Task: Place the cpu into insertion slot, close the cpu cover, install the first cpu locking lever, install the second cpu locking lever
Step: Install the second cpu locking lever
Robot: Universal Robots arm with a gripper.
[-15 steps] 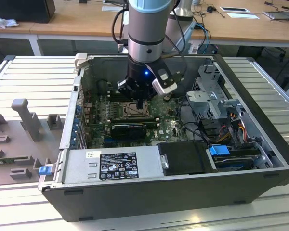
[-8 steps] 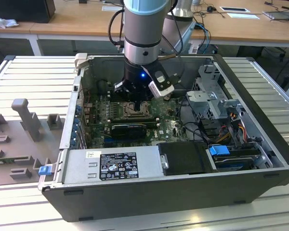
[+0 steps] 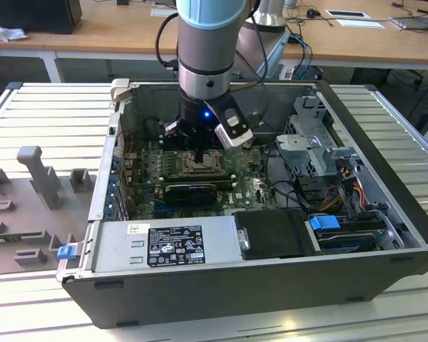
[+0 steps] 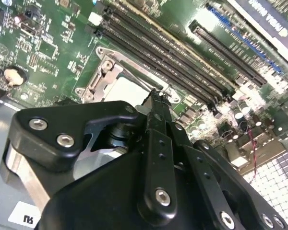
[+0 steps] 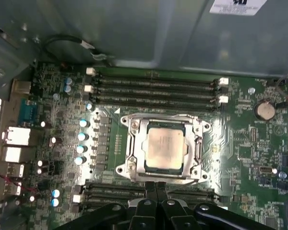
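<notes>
The cpu [image 5: 164, 145] is a pale square chip lying flat in the insertion slot [image 5: 126, 168] on the green board. The cpu cover [image 5: 166, 120], a silvery frame with a cut-out centre, lies down around the chip. My gripper [image 5: 156, 185] hangs just beside the socket's edge with its black fingers pressed together and nothing between them. In the second wrist view the gripper [image 4: 156, 94] tip points at the socket edge, where the cpu [image 4: 128, 89] and the cover [image 4: 104, 72] show. In the exterior view the gripper [image 3: 200, 158] reaches down inside the computer case over the slot [image 3: 197, 166].
Long black memory slots [image 5: 156, 88] run on both sides of the socket. A long black block [image 3: 190, 191] lies on the board in front of it. The case walls [image 3: 200, 274], a drive cage [image 3: 310, 125] and cables [image 3: 342, 189] hem in the board. Grey fixtures [image 3: 36, 174] stand at the exterior view's left.
</notes>
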